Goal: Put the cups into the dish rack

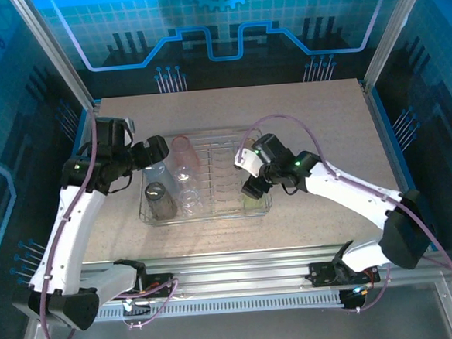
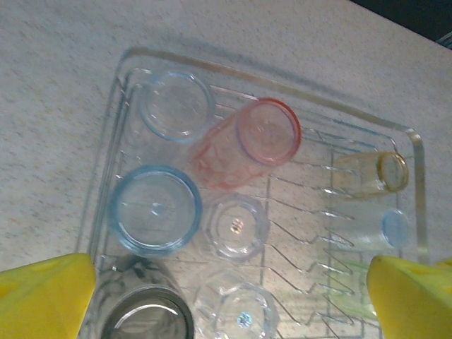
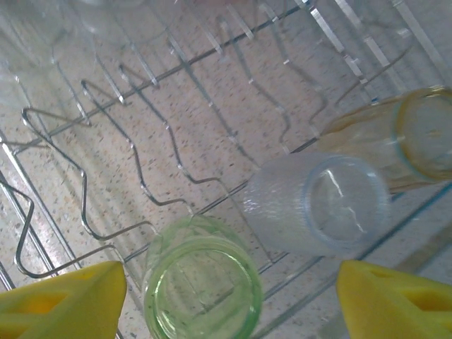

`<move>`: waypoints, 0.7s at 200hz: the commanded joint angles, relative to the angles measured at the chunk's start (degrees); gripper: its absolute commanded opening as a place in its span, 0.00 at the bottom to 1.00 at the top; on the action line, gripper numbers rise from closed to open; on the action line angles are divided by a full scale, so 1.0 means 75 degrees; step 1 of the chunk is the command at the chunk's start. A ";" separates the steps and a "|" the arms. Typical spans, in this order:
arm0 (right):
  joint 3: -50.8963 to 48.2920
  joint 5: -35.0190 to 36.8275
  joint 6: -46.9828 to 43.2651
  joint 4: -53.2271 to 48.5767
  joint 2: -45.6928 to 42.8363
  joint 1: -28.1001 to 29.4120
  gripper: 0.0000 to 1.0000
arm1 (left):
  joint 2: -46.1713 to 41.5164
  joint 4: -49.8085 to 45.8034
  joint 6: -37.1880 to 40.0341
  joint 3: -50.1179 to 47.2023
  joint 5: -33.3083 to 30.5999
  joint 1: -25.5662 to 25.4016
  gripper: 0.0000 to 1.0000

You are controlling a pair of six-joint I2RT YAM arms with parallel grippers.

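The silver wire dish rack (image 1: 222,132) lies mid-table with several cups in it. In the left wrist view, clear (image 2: 176,106), pink-red (image 2: 263,135), blue (image 2: 155,210), smoky grey (image 2: 145,322) and two more clear cups (image 2: 236,226) fill its left part. My left gripper (image 1: 161,149) hovers over them, open and empty. At the rack's right end lie an amber cup (image 3: 413,138), a pale blue cup (image 3: 321,205) and a yellow-green cup (image 3: 201,286). My right gripper (image 3: 226,304) is open, with the yellow-green cup between its yellow fingers (image 3: 60,304) but clear of both.
Bare divider prongs (image 3: 85,191) take up the rack's middle. Speckled tabletop (image 1: 323,108) surrounds the rack on all sides. The rack's raised rim (image 2: 418,176) runs close to the amber cup.
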 commanded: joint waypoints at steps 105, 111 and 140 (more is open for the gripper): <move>-0.2197 -0.0210 0.1815 0.1893 -0.3345 -0.2031 0.81 | 0.1060 -0.0500 -0.1211 -0.1947 -0.0490 0.3039 0.99; -0.2264 -0.0251 0.1857 0.1898 -0.3446 -0.2098 0.81 | 0.1191 -0.0445 -0.1231 -0.2049 -0.0458 0.3051 0.99; -0.2477 -0.0421 0.1921 0.1783 -0.3762 -0.2284 0.79 | 0.1383 0.0283 -0.1298 -0.2706 -0.0111 0.3077 0.99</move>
